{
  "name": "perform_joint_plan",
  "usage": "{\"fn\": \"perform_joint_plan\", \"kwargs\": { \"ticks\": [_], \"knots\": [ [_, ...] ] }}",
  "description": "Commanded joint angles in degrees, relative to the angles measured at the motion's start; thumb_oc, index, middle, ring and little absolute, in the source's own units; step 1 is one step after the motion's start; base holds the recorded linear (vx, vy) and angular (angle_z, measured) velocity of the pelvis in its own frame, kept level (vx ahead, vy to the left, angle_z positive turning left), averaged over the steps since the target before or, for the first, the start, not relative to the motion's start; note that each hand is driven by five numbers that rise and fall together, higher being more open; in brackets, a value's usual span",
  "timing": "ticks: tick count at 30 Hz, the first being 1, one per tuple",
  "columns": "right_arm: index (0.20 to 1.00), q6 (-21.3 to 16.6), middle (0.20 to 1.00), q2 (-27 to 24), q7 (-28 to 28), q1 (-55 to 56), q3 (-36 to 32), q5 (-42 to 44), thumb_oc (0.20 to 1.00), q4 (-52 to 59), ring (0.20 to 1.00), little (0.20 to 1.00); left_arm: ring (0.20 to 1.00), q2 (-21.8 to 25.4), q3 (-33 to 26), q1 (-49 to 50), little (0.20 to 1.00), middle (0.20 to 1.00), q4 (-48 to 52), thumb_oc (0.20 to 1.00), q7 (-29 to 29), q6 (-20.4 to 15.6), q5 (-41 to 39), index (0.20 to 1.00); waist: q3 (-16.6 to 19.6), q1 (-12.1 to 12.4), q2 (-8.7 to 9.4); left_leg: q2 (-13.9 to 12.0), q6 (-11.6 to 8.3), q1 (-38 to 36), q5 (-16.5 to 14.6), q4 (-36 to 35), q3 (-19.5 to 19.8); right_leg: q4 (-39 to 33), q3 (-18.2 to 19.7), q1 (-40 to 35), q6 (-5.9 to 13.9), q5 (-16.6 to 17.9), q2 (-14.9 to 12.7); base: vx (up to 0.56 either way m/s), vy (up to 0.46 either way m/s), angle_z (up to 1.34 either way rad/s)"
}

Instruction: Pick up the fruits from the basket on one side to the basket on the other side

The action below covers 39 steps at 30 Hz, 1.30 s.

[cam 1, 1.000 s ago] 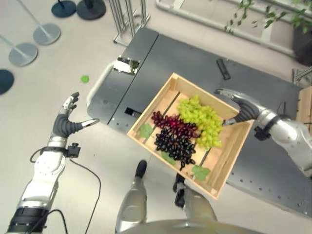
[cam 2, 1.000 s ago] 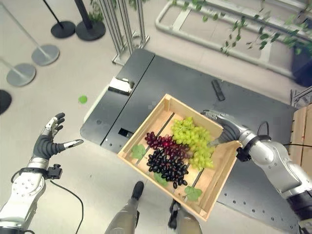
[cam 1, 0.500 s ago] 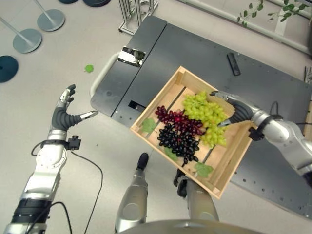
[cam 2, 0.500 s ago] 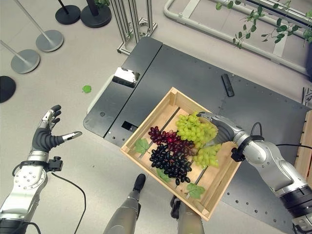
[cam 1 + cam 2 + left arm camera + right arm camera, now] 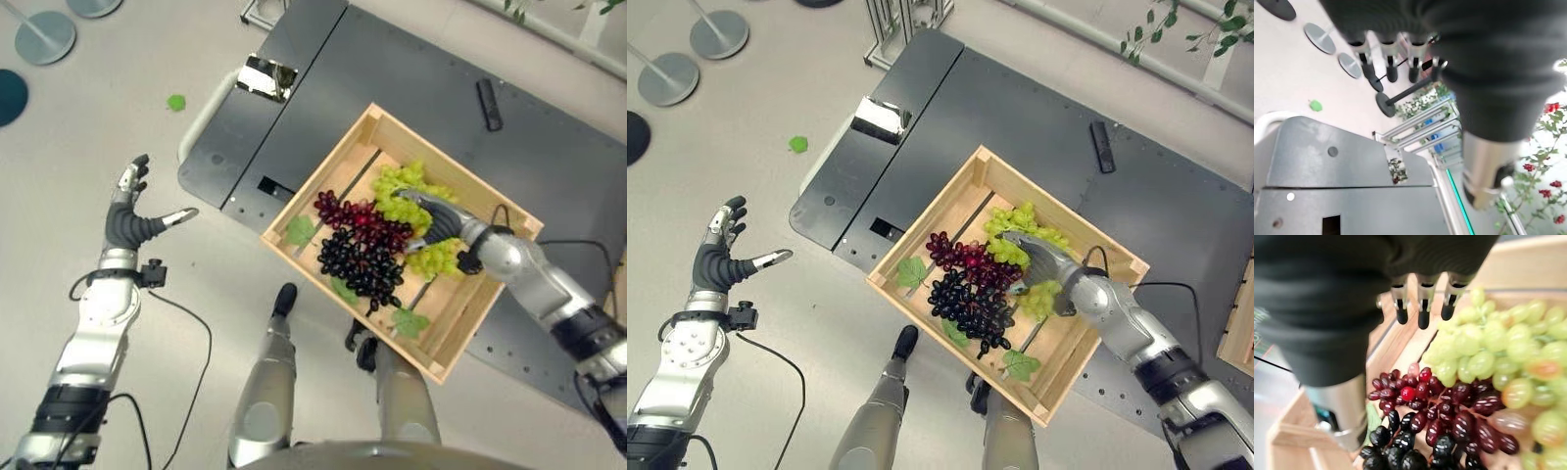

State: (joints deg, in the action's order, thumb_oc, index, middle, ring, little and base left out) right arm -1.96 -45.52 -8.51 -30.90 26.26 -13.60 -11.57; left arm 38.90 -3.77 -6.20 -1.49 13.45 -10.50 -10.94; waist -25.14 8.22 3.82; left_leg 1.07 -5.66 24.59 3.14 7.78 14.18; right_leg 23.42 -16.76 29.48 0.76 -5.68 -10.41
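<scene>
the wooden crate (image 5: 495,201) serving as the basket sits askew on a dark grey platform (image 5: 411,88), one corner hanging off its edge toward the robot. inside lie three bunches: green grapes (image 5: 397,186) toward 1 o'clock, red grapes (image 5: 358,220) in the middle and black grapes (image 5: 358,269) toward 7 o'clock, with a few green leaves (image 5: 301,231) tucked along the rim.

the right hand (image 5: 1038,262) reaches into the crate from 4 o'clock and rests over the green bunch where it meets the red one, palm down. in the right wrist view its fingers (image 5: 1422,301) are straight and its thumb spread apart, closed on nothing, so it looks poised to grasp a bunch rather than holding one.

the left hand (image 5: 132,220) hangs open over the floor at 9 o'clock, well apart from the crate, fingers spread, seemingly idle. a small black remote-like object (image 5: 488,103) lies on the platform at 1 o'clock.
</scene>
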Motion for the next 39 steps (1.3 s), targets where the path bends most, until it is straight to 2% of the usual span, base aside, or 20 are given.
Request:
{"fn": "perform_joint_plan", "kwargs": {
  "ticks": [1, 7, 16, 23, 28, 30, 32, 35, 39],
  "knots": [
    [1.000, 0.4, 1.000, 1.0, 3.2, -4.6, 3.6, -3.0, 1.000, -1.3, 1.000, 1.000, 1.000, -0.3, -0.8, -1.0, 1.000, 1.000, 1.4, 1.000, 3.0, -2.5, -2.4, 1.000, 0.1, 0.4, 0.35, 1.5, 3.69, 1.5, -2.7, 4.5, -1.7, -3.6, 1.4, -4.5, 3.46, 1.5, 0.4, -0.03, -0.011, 0.01],
    [1.000, 0.9, 1.000, 3.1, 4.5, -7.8, 4.9, -4.6, 1.000, -2.5, 1.000, 1.000, 1.000, -1.0, -0.9, -2.6, 1.000, 1.000, 2.1, 1.000, 4.6, -2.7, -2.6, 1.000, -1.8, 0.6, 0.41, 1.9, 3.59, 4.5, -3.9, 7.8, -2.2, -0.8, 2.1, -1.4, 3.44, 0.9, 0.3, -0.03, -0.005, 0.01],
    [1.000, 1.0, 1.000, 2.5, 5.0, -8.1, 3.3, -5.1, 1.000, -1.1, 1.000, 1.000, 1.000, -1.9, -1.9, -2.7, 1.000, 1.000, 4.7, 1.000, 6.2, -2.7, -2.4, 1.000, -3.7, 0.4, 0.56, 2.6, 4.04, 11.9, -6.6, 15.4, -3.1, 5.4, 2.7, 5.0, 3.52, -0.7, -0.2, -0.03, 0.001, -0.02],
    [1.000, 1.5, 1.000, 3.1, 5.0, -8.1, 2.7, -4.6, 1.000, -0.9, 1.000, 1.000, 1.000, -2.4, -1.6, -2.8, 1.000, 1.000, 5.5, 1.000, 6.7, -2.6, -2.7, 1.000, -4.4, 0.4, 0.68, 2.8, 4.49, 14.9, -7.9, 18.7, -3.4, 8.0, 3.2, 8.1, 3.28, -1.5, -0.1, -0.01, 0.003, -0.01],
    [1.000, 4.4, 1.000, 6.6, 4.3, -12.5, 6.7, -7.2, 1.000, -7.2, 1.000, 1.000, 1.000, -2.6, -0.6, -3.6, 1.000, 1.000, 5.0, 1.000, 7.0, -2.2, -3.1, 1.000, -4.5, 1.0, 0.71, 2.7, 4.69, 14.8, -8.1, 18.5, -3.5, 7.6, 3.5, 8.4, 3.17, -1.4, 0.0, 0.00, 0.000, 0.00],
    [1.000, 6.5, 1.000, 10.2, 4.8, -16.2, 8.7, -9.0, 1.000, -12.3, 1.000, 1.000, 1.000, -2.8, -0.2, -4.5, 1.000, 1.000, 4.6, 1.000, 7.6, -2.1, -3.3, 1.000, -4.6, 1.4, 0.57, 2.7, 4.68, 14.7, -8.0, 18.1, -3.7, 7.2, 3.6, 8.4, 3.04, -1.3, 0.2, 0.00, 0.000, 0.00],
    [1.000, 7.1, 1.000, 11.7, 5.3, -17.5, 9.2, -9.1, 1.000, -14.2, 1.000, 1.000, 1.000, -2.9, -0.1, -4.7, 1.000, 1.000, 4.7, 1.000, 7.7, -2.0, -3.3, 1.000, -4.6, 1.4, 0.57, 2.7, 4.69, 14.7, -7.9, 17.9, -3.7, 7.0, 3.6, 8.4, 3.05, -1.2, 0.2, 0.00, 0.000, 0.00],
    [1.000, 9.8, 1.000, 16.5, 6.5, -20.9, 10.1, -9.1, 1.000, -20.0, 1.000, 1.000, 1.000, -3.2, 0.2, -5.2, 1.000, 1.000, 4.7, 1.000, 8.5, -1.4, -3.8, 1.000, -4.6, 1.8, 0.42, 2.6, 4.66, 14.4, -7.4, 16.6, -3.7, 6.1, 3.5, 8.2, 3.04, -0.9, 0.2, 0.00, 0.000, 0.00],
    [1.000, 11.8, 1.000, 19.2, 6.5, -23.0, 11.3, -9.6, 1.000, -24.7, 1.000, 1.000, 1.000, -3.2, 0.4, -5.8, 1.000, 1.000, 4.2, 1.000, 9.0, -0.7, -3.9, 1.000, -4.7, 2.0, 0.56, 2.7, 4.61, 14.0, -7.1, 15.5, -3.6, 5.2, 3.4, 7.8, 3.01, -0.6, 0.3, 0.00, 0.000, 0.00]
  ]
}}
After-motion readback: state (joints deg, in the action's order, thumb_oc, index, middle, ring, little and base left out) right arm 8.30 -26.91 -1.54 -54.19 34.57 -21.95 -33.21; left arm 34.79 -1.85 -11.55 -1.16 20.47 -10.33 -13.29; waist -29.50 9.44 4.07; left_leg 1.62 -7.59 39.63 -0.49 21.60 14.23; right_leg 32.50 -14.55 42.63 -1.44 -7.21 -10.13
